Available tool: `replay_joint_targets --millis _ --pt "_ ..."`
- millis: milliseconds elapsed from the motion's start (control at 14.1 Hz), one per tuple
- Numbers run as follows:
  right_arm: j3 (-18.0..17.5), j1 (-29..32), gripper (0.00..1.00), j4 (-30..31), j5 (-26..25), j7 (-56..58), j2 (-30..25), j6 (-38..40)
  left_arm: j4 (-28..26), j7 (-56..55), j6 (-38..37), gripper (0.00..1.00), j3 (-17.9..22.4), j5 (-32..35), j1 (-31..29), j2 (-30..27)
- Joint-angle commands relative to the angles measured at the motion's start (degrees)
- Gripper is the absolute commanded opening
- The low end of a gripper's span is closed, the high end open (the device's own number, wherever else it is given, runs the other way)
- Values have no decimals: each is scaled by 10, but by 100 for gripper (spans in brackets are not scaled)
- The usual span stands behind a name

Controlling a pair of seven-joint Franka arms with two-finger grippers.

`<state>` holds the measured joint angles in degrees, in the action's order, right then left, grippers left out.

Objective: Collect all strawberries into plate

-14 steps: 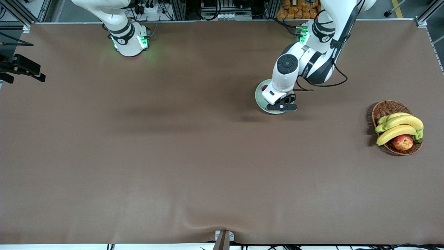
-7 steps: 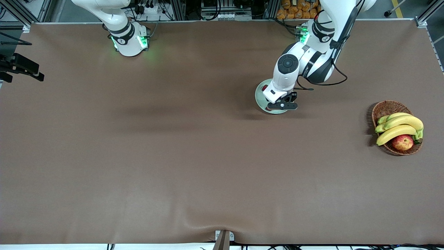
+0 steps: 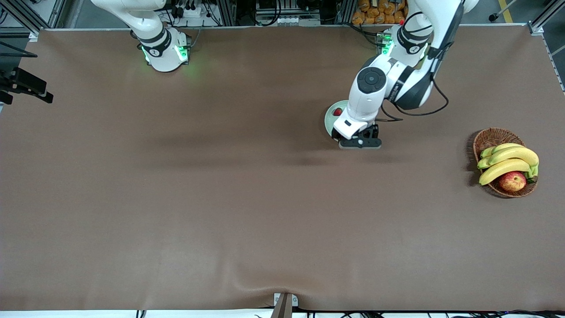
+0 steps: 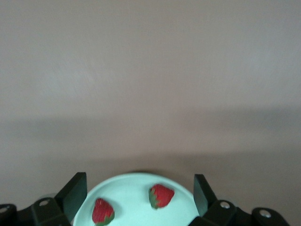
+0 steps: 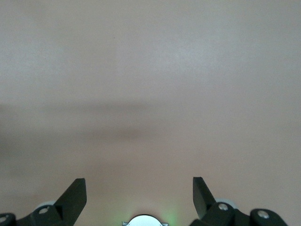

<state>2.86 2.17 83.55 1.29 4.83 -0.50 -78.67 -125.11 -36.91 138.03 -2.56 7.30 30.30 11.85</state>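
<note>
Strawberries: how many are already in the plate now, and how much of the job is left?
Done: two strawberries lie in the plate in the left wrist view, and the front view shows one there too, possibly the third. In hand: nothing; the left gripper is open over the plate, empty. The right gripper waits, open. Left: no berry shows on the table, so the job looks nearly finished.

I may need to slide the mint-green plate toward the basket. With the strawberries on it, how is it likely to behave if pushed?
The plate looks shallow and rigid, so it would probably slide flat over the brown table cover rather than tip. The strawberries lie loose on its smooth surface, so they may roll or skid; its raised rim should likely keep them in if the push is gentle.
</note>
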Motion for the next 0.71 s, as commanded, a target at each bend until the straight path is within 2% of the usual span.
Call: replay_joint_targets --millis 0,285,640 --pt "0 11 100 -7 -11 -1 -6 5 102 3 -46 100 -3 11 -32 42" --pt "-1 11 100 -7 -8 -3 -6 4 152 4 -46 100 -1 13 -76 56" --pt "-4 8 100 -7 -4 -15 -6 5 184 75 -46 100 -1 26 -127 68"
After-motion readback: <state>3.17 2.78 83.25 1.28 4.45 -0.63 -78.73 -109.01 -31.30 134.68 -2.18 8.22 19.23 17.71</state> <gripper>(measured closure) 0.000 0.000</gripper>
